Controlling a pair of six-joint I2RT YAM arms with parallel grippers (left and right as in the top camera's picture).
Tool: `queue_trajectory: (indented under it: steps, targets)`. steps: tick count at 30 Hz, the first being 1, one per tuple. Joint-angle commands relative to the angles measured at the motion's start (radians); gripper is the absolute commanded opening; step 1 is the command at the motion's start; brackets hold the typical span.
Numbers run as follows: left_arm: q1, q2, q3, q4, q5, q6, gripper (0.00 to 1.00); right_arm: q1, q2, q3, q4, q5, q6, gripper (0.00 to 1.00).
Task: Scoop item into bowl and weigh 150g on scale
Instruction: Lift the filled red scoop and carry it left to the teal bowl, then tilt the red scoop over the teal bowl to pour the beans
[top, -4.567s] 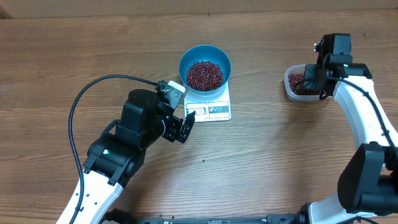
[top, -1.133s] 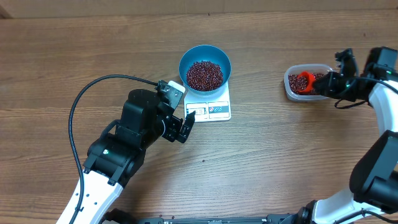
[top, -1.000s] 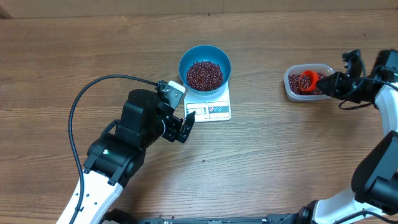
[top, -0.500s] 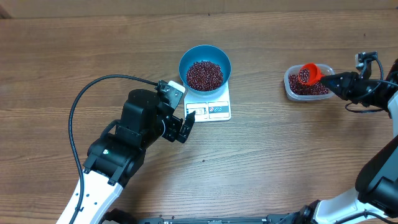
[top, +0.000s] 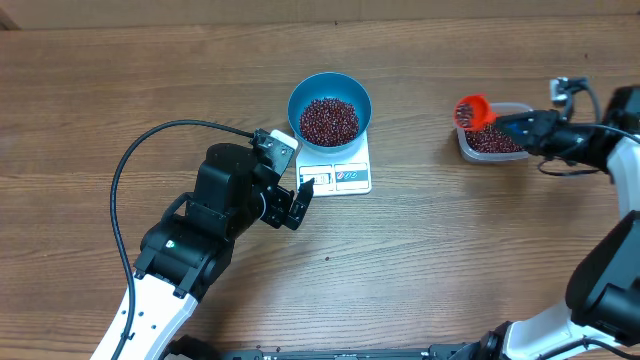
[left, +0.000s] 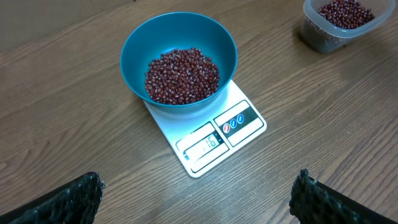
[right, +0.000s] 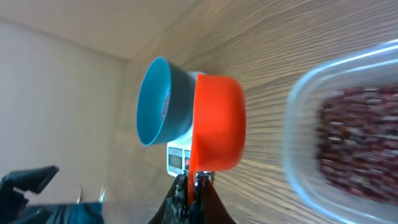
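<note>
Overhead, I see the round, deep, glossy blue bowl (top: 296, 100) sitting on the far half of the scale (top: 340, 178), a flat white rectangle with rounded corners whose display window and printed buttons lie along its 6 o'clock edge. The beans (top: 329, 120), small, smooth and dark maroon, form a loose mound covering the bowl's bottom. My left gripper (top: 297, 203) hovers over the wood-grain table (top: 420, 260) at about 7 o'clock from the scale, touching nothing, its jaws spread wide; in the left wrist view the two rough black pads (left: 62, 202) sit at the lower corners with bowl and scale framed between them. Out at 3 o'clock from the bowl, well apart from it, stands the tub (top: 515, 108), clear plastic with rounded corners and more beans lying in it. My right gripper (top: 528, 127) is clamped tight on the thin handle of the scoop (top: 470, 111), a smooth orange-red plastic cup held above the tub's 10 o'clock corner. Its mouth looks dark inside, likely beans, though I cannot be sure. From the right wrist camera the cup's rounded outer wall faces me.
</note>
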Motion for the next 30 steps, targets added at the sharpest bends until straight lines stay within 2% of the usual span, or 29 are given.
queue_trajectory:
  steps: [1, 21, 30]
  targets:
    - [0.002, 0.005, 0.021, 0.001, 0.006, -0.01, 1.0, 0.062, 0.003, 0.003, 0.008, -0.03, 0.003, 0.04]
    - [0.002, 0.005, 0.021, 0.001, 0.006, -0.01, 0.99, 0.347, 0.003, 0.003, 0.344, -0.023, 0.287, 0.04]
    - [0.002, 0.006, 0.021, 0.001, 0.006, -0.01, 1.0, 0.458, 0.003, 0.003, 0.453, 0.023, 0.296, 0.04]
